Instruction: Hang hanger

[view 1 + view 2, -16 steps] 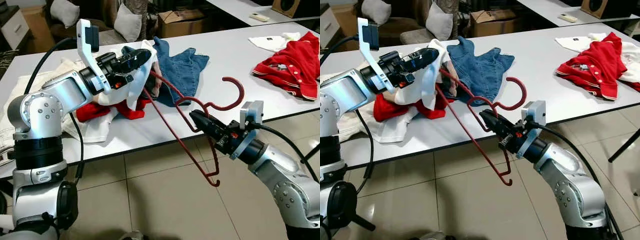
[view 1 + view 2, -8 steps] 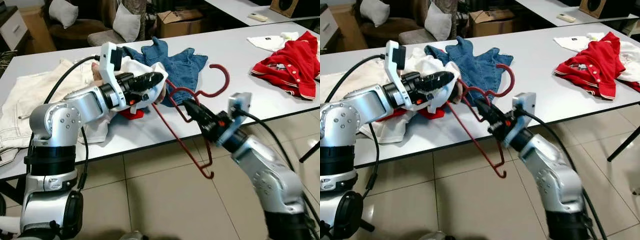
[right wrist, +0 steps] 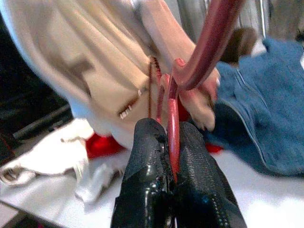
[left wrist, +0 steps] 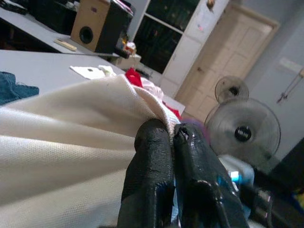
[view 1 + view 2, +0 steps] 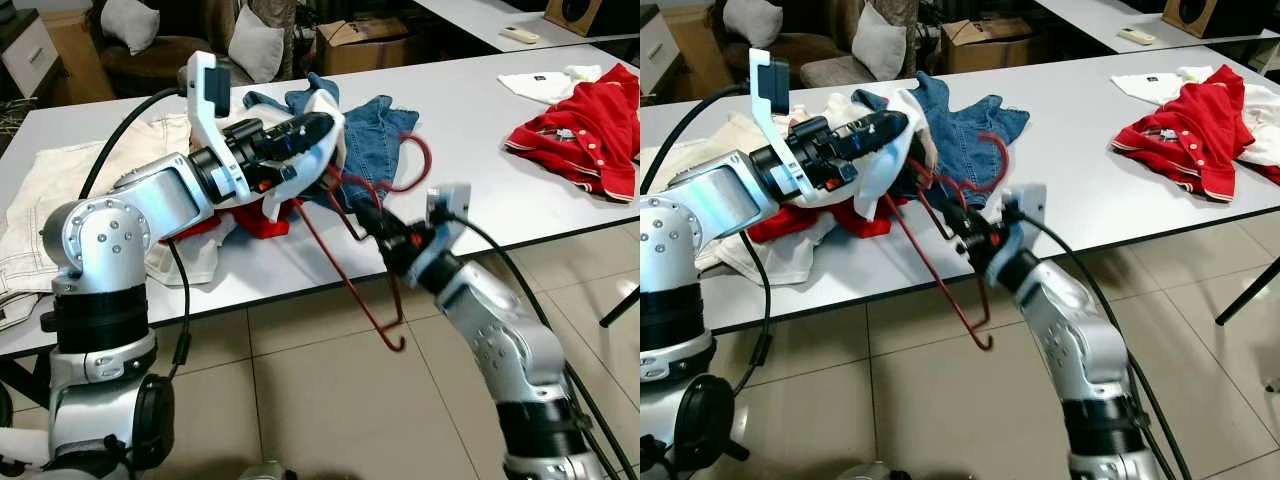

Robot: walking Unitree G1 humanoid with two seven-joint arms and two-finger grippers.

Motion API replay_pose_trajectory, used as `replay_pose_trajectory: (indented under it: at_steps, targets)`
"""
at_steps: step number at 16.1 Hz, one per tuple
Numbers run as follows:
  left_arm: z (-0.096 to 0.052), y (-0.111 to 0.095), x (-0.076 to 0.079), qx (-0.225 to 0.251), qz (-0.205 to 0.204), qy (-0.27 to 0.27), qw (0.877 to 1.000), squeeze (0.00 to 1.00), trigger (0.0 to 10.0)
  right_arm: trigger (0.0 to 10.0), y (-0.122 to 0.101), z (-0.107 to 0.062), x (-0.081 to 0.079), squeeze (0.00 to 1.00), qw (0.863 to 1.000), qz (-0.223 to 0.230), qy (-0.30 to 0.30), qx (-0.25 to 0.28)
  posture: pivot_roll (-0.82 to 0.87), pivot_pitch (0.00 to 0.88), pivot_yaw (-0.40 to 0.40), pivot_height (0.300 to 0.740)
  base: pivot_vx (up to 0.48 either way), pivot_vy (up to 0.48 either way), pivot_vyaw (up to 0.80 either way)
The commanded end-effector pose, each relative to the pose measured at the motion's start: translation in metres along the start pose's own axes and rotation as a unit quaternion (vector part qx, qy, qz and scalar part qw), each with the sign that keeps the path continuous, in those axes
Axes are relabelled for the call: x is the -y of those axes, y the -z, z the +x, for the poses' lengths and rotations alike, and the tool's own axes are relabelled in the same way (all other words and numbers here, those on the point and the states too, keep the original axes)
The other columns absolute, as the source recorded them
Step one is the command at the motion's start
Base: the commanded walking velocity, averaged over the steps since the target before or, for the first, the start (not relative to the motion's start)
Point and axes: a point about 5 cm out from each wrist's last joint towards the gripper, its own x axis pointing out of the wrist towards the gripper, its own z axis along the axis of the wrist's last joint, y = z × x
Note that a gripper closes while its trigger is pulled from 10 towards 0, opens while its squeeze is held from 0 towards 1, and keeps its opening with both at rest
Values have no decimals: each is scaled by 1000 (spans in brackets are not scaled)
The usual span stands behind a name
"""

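Over a white counter (image 5: 470, 130) on a tiled floor (image 5: 300, 400), our left pincer (image 5: 318, 127) is clamped on a white garment (image 5: 325, 150) raised above strewn clothes; beside it our right pincer (image 5: 362, 215) grips the red hanger (image 5: 345, 270), its lower end hanging off the counter edge.

Dark red hanger (image 5: 365, 240), centre frame. Cream/white garment (image 4: 66, 142) w/ fine knit texture. Blue denim piece (image 5: 375, 125) upper centre. Red shirt (image 5: 585, 125) w/ white trim, upper right. Grey-white table (image 5: 480, 130); beige floor tiles (image 5: 300, 400). Black fingers (image 3: 147, 190), silver arms.
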Motion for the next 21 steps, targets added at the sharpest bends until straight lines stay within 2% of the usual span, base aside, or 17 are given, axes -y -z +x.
replay_pose_trajectory:
  at_steps: [1, 3, 4, 5, 6, 9, 10, 11, 12, 14, 16, 18, 21]
  targets:
    - [-1, 5, -1, -18, 8, -12, 1000, 0, 0, 10000, -8, 2, -3, 0, 1000, 0, -16, 23, -17, 0, 51, 740, 0, 0, 0]
    - [-5, 13, -20, -43, 48, -90, 994, 0, 0, 10000, -13, 2, -7, 0, 999, 4, -36, 37, -23, 0, 52, 740, 0, 0, 0]
    - [-6, 14, -31, -46, 78, -140, 986, 0, 0, 10000, -13, 0, -10, 0, 998, 6, -50, 36, -23, 0, 52, 740, 0, 0, 0]
    - [-8, 14, -43, -54, 135, -192, 971, 0, 0, 10000, -10, -2, -13, 0, 998, 8, -61, 27, -30, 0, 51, 740, 0, 0, 0]
    - [-8, 12, -48, -52, 165, -213, 961, 0, 0, 10000, -6, -4, -14, 0, 998, 7, -64, 14, -32, 0, 51, 740, 0, 0, 0]
    - [-8, 7, -47, -18, 146, -214, 966, 0, 0, 10000, 1, -8, -11, 0, 999, 8, -42, -7, -41, 0, 53, 740, 0, 0, 0]
    - [-10, 0, -49, 19, 122, -219, 968, 0, 0, 10000, 7, -12, -7, 0, 999, -4, -24, -36, -43, 0, 51, 740, 0, 0, 0]
    - [-11, -11, -49, 70, 99, -220, 968, 0, 0, 10000, 18, -18, -1, 0, 994, -54, -10, -94, -44, 0, 50, 740, 0, 0, 0]
    - [-10, -23, -48, 115, 73, -200, 970, 0, 0, 10000, 27, -26, 4, 0, 991, -60, 3, -122, -41, 0, 48, 740, 0, 0, 0]
    - [-8, -31, -41, 144, 53, -157, 976, 0, 0, 10000, 26, -33, 5, 0, 993, -38, 6, -111, -40, 0, 49, 740, 0, 0, 0]
    - [-8, -25, -34, 137, 41, -127, 982, 0, 0, 10000, 18, -33, 1, 0, 997, -5, 0, -74, -33, 0, 51, 740, 0, 0, 0]
    - [-9, -14, -34, 120, 37, -132, 983, 0, 0, 10000, 13, -31, -2, 0, 999, 27, -15, -43, -20, 0, 43, 740, 0, 0, 0]
    - [-17, -9, -40, 138, 44, -171, 975, 0, 0, 10000, 11, -33, -5, 0, 997, 61, -28, -21, 20, 0, 22, 740, 0, 0, 0]
